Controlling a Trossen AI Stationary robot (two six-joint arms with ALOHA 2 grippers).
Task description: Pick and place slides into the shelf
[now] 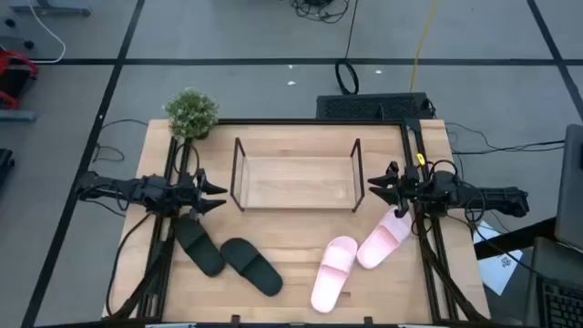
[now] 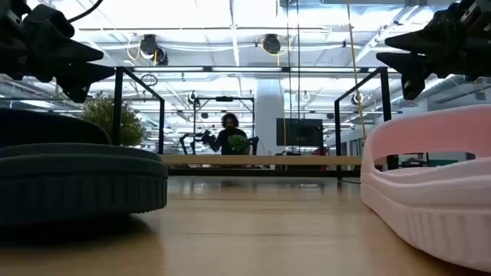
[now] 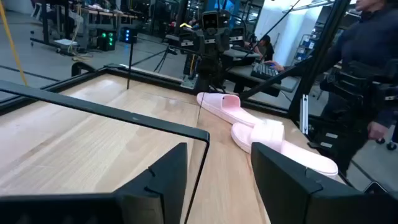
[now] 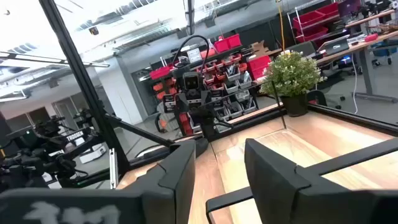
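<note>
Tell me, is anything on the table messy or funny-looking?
A bit messy: the four slides lie loose and slanted on the table in front of the shelf, black pair left, pink pair right. The shelf holds none. Nothing looks broken or spilled.

- The table (image 1: 301, 239) is pale, light-brown wood with a fine straight grain.
- Just beside the left gripper (image 1: 217, 193), the shelf (image 1: 296, 144) is thin black rods over a light wood base.
- Near that gripper, the two matte black slides (image 1: 228, 257) are plain, with no pattern.
- By the right gripper (image 1: 373, 189), the two light pink slides (image 1: 360, 257) are plain as well; one lies right under it.
- Both grippers and their arms are dark, close to black.
- Behind the left gripper, the small plant (image 1: 191, 113) is dusty green with pale flecks.
- The floor (image 1: 228, 36) is grey, crossed by black lines.
- A yellow cable (image 1: 421, 41) runs over it.
</note>
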